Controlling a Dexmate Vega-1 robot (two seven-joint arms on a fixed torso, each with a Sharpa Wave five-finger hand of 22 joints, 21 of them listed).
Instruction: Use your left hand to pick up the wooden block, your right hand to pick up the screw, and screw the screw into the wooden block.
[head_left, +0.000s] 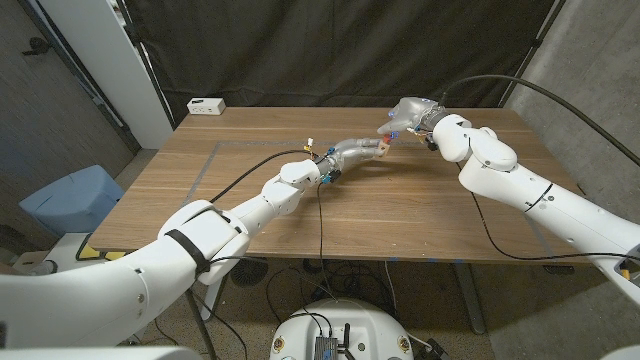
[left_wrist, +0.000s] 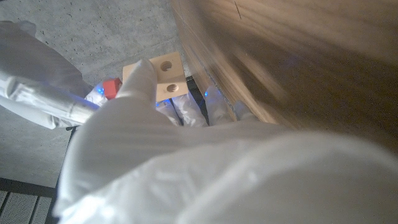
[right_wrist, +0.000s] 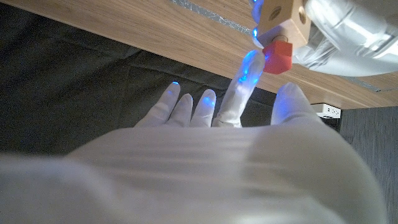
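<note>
Above the table, left hand grips wooden block — right hand fingertips open beside red screw in it.

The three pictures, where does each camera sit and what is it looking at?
Head view: up on the robot's head, looking down at the brown wooden table; both white arms reach in, left hand meeting right hand.
Left wrist view: on the left wrist, looking along that hand, which holds the pale wooden block with round holes.
Right wrist view: on the right wrist, looking along its fingers.
Both wrist views share the block and the red-headed screw.
</note>
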